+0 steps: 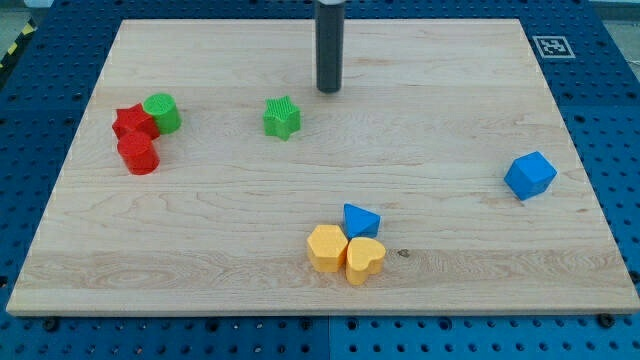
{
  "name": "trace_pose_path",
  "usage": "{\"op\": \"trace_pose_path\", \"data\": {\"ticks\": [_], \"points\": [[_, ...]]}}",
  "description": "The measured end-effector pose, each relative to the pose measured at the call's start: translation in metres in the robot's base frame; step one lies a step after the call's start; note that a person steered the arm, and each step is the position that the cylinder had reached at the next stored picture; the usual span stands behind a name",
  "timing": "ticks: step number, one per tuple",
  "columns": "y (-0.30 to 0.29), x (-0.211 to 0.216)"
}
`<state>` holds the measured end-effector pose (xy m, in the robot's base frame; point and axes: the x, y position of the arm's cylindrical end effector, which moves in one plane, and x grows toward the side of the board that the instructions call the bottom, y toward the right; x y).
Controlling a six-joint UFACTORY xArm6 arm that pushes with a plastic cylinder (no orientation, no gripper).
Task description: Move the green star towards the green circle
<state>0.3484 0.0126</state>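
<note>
The single camera view looks down at an angle on a pale wooden counter (420, 150) with visible grain, resting on a blue perforated base (620, 120). A straight dark rod comes down from the view's top near the middle, and my tip (328, 90) meets the wood just above and to the right of the small green star-shaped block (282, 117), near it but with a clear gap between them. There is no pincer on this arm, only the rod, so nothing is gripped. The green star sits in the upper middle of the counter, left of centre. Well apart from it, toward the view's left, the green circle, a short round cylinder (161, 112), stands touching a red star-like block (133, 124) on its left, and a red round-sided block (138, 154) sits just below, touching that red one. Near the view's bottom centre, three blocks cluster together: a yellow hexagon-like block (327, 247), a yellow heart-shaped block (365, 259) to its right, and a blue triangular block (360, 219) just above them. A blue cube-like block (529, 175) lies alone near the right edge. A black-and-white square marker (549, 45) lies on the blue base just outside the counter's top right corner.
</note>
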Motion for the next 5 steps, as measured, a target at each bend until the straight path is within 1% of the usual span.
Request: {"op": "trace_pose_path", "data": {"ticks": [1, 2, 3, 5], "points": [[-0.006, 0.033], [-0.039, 0.049], [-0.078, 0.053], [-0.122, 0.057]]}}
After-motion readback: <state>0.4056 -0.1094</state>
